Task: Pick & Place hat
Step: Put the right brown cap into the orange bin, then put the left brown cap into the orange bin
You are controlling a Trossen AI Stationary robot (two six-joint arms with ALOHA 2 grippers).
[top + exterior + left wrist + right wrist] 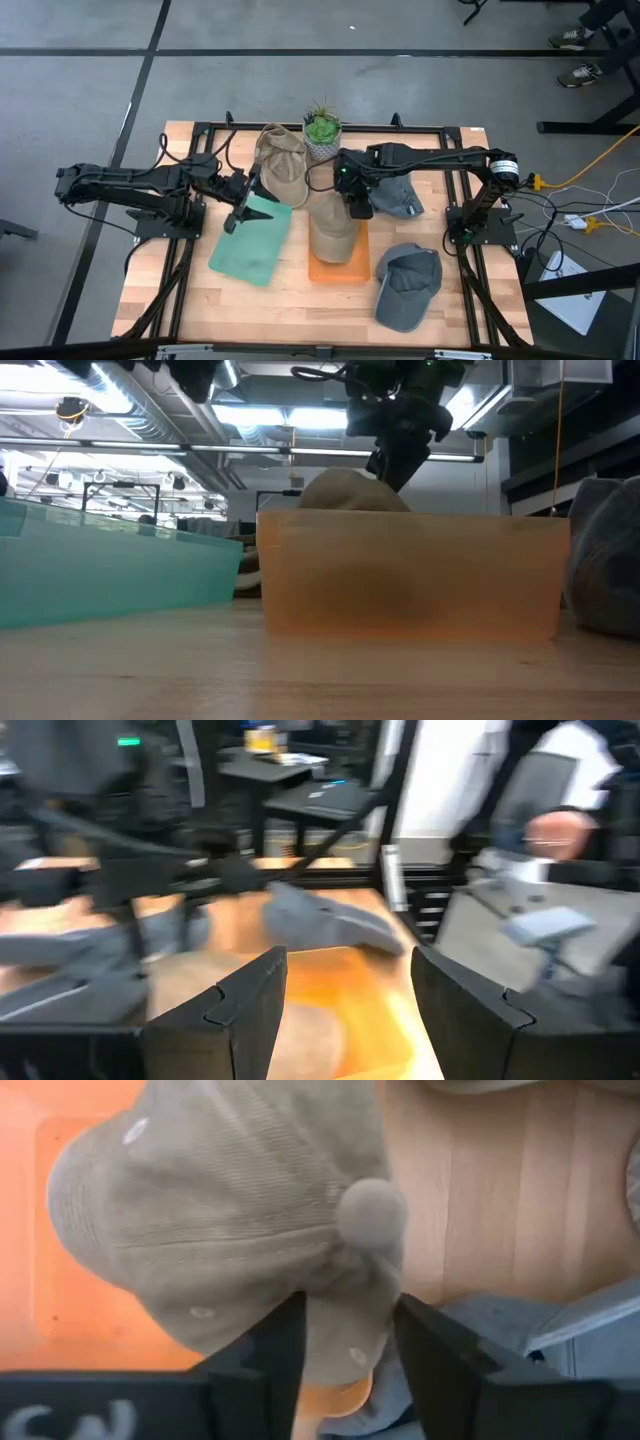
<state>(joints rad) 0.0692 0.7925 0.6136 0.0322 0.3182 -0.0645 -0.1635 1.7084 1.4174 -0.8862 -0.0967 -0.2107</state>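
Note:
A tan corduroy hat [333, 228] lies crown-up in the orange bin [340, 268] at the table's middle; its dome [350, 492] shows above the bin's wall. My right gripper [350, 1350] points steeply down over the hat's far end. Its fingers are apart, with a ridge of crown cloth between them. My left gripper [345, 1000] hovers open and level over the far edge of the teal bin [250, 245], holding nothing. My right gripper stands from above over the hat's crown, one finger on each side of a ridge of cloth [345, 1315] just beside the top button [371, 1211]. I cannot tell whether the fingers touch the cloth. The hat rests in the orange bin.
A second tan hat [283, 165] lies at the far middle beside a potted plant [322, 135]. One grey hat [400, 197] lies under my right arm, another [408, 285] near the front right. Bare wood shows along the near edge.

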